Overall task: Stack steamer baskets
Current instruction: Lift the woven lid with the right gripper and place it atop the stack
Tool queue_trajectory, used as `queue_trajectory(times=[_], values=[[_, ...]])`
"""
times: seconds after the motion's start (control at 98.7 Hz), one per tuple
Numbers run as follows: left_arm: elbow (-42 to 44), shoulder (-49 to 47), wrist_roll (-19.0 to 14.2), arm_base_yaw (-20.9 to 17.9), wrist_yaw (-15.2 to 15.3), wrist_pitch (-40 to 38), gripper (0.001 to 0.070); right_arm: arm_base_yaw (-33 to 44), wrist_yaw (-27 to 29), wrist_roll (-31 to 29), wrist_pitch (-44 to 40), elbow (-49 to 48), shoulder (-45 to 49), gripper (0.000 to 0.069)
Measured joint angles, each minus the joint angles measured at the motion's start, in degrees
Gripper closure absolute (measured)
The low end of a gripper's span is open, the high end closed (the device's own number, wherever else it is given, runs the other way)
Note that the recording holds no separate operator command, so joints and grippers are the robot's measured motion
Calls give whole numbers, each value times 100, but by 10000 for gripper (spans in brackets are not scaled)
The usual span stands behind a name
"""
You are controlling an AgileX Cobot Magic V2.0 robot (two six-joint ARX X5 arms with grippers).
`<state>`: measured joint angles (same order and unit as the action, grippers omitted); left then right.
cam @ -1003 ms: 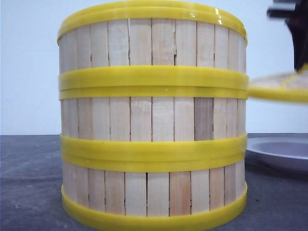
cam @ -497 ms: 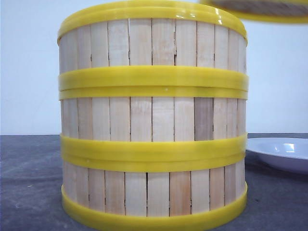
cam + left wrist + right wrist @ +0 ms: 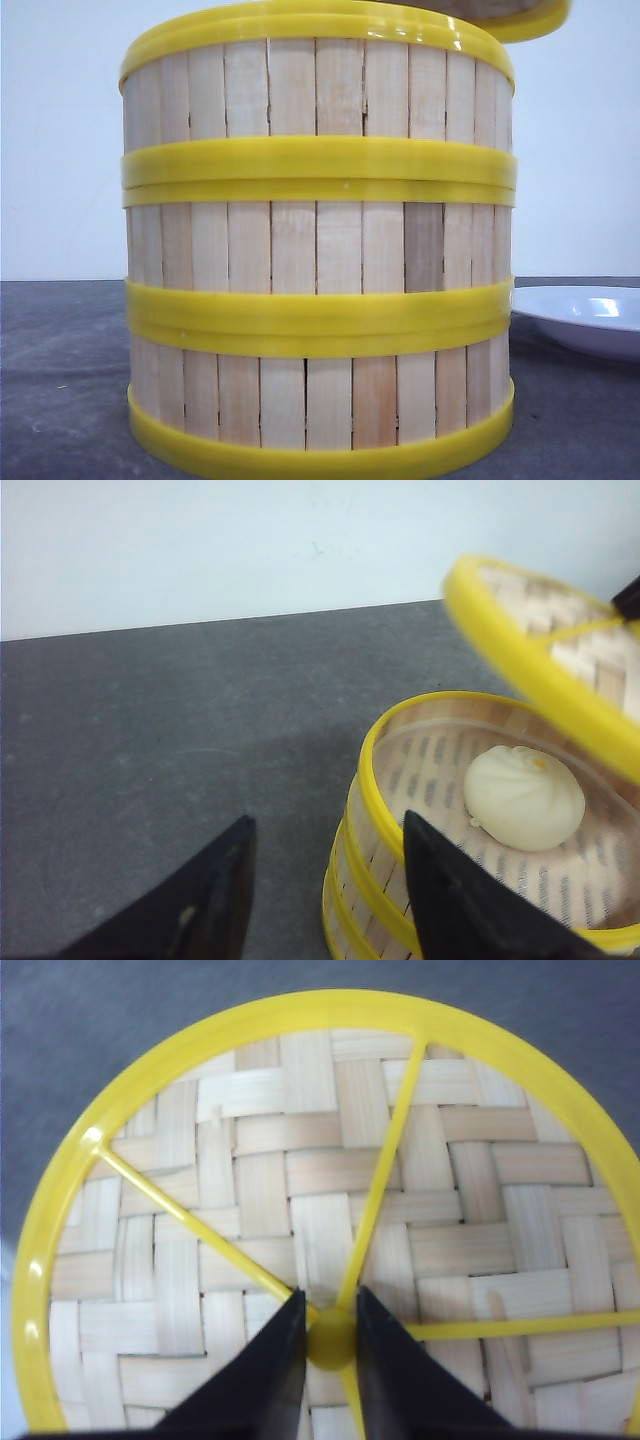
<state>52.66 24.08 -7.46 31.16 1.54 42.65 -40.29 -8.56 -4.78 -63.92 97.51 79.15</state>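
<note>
Three steamer baskets [image 3: 318,250] stacked, filling centre of front frame on grey table [image 3: 60,380]. Woven lid [image 3: 330,1210] tilted over stack's upper right, right gripper [image 3: 330,1335] clenched on its centre knob. White plate [image 3: 585,318] lower right. Bun [image 3: 524,796] in top basket. Left gripper [image 3: 325,880] released, just beside stack.

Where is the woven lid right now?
The woven lid is in the air, held by its centre knob in the right gripper, tilted above the open top basket of the stack, over the bun.
</note>
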Motion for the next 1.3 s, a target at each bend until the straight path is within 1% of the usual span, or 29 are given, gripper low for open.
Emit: queue_trajectory(times=[0.162, 0.618, 0.811, 1.297], values=[[0, 0, 0, 0, 0, 0, 435, -367, 341, 0, 4, 0, 262, 635], [0, 0, 0, 0, 0, 0, 435, -962, 409, 0, -22, 0, 426, 635], [0, 0, 0, 0, 0, 2, 435, -992, 415, 0, -177, 0, 601, 635], [0, -4, 0, 0, 0, 0, 435, -994, 535, 7, -144, 0, 975, 635]])
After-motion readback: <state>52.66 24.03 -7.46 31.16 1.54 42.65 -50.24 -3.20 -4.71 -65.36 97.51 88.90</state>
